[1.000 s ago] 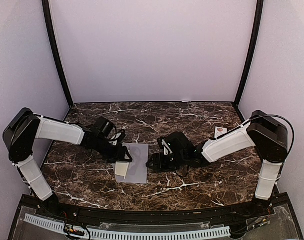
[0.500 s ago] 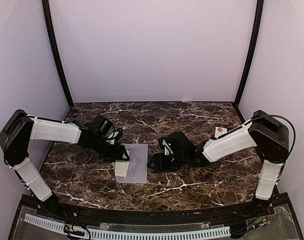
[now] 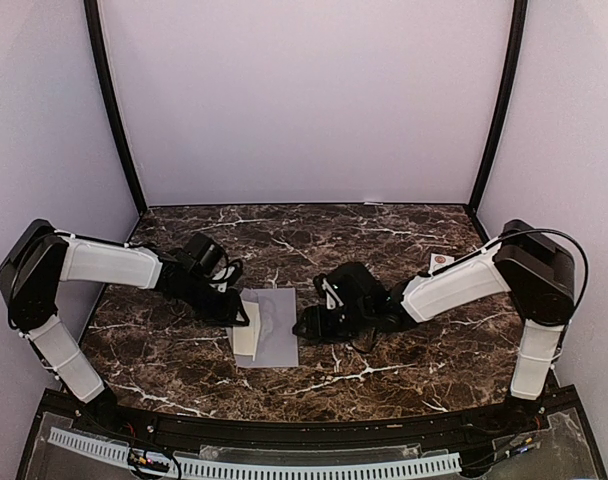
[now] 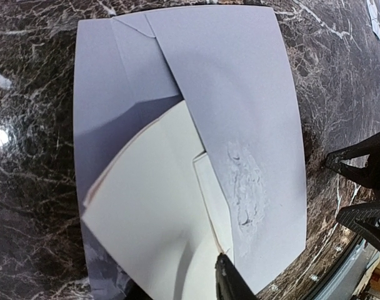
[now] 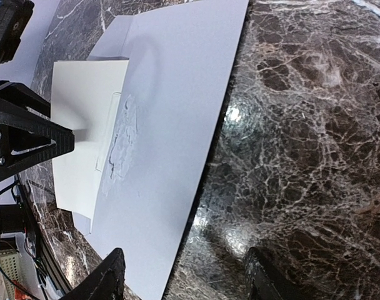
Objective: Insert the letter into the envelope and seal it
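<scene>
The envelope [image 3: 279,335] lies flat on the table [image 3: 384,225], left of centre and between the two grippers. It is a smooth, matte, grey-lavender paper rectangle with diagonal fold seams at its far end. A crinkled, blistered patch is seen along the slanted paper edge beside the letter [image 3: 244,340]. The letter is a stiff cream-white sheet, tucked partly under that edge at the envelope's left side, its free part bowed upward.

The table is polished dark brown marble, veined in white and glossy with lamp glare. A small white sticker sheet [image 3: 441,263] with a reddish circle lies far right; its print is too small to be read.

The left gripper [image 3: 242,312] is set at the letter, one black fingertip [image 4: 230,284] over its edge; whether the sheet is pinched cannot be told. The right gripper [image 3: 306,327] is held with jaws spread wide at the envelope's right edge, nothing being clamped.
</scene>
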You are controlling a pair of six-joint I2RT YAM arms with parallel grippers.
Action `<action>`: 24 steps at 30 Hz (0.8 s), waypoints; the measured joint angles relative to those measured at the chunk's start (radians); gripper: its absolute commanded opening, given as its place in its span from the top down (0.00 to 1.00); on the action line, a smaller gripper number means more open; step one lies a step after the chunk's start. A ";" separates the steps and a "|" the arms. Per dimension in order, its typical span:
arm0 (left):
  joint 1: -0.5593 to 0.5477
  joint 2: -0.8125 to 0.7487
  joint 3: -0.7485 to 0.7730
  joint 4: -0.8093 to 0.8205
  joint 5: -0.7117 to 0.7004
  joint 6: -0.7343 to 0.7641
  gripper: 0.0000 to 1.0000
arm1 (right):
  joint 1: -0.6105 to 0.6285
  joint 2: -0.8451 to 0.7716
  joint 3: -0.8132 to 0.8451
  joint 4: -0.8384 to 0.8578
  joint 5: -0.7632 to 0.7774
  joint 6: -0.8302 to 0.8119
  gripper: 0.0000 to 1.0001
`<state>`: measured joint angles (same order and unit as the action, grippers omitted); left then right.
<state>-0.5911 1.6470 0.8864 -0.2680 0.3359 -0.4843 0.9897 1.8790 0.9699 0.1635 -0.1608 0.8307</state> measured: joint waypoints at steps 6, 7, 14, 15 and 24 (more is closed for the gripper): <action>0.000 0.000 -0.008 0.000 -0.002 0.001 0.87 | 0.000 0.018 0.021 0.000 -0.001 -0.004 0.40; 0.000 0.000 -0.008 0.001 -0.002 0.001 0.88 | 0.000 0.021 0.025 0.000 0.000 -0.006 0.40; 0.000 0.000 -0.013 0.007 0.011 -0.001 0.95 | 0.000 0.047 0.058 -0.004 0.000 -0.010 0.42; 0.000 0.000 -0.014 0.009 0.014 -0.002 0.96 | 0.000 0.051 0.064 -0.005 0.000 -0.010 0.42; 0.000 0.002 -0.033 0.039 0.045 -0.011 1.00 | 0.000 0.108 0.131 -0.010 0.003 -0.021 0.52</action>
<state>-0.5915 1.6493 0.8536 -0.2295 0.3805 -0.4950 0.9897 1.9869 1.1011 0.1539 -0.1574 0.8097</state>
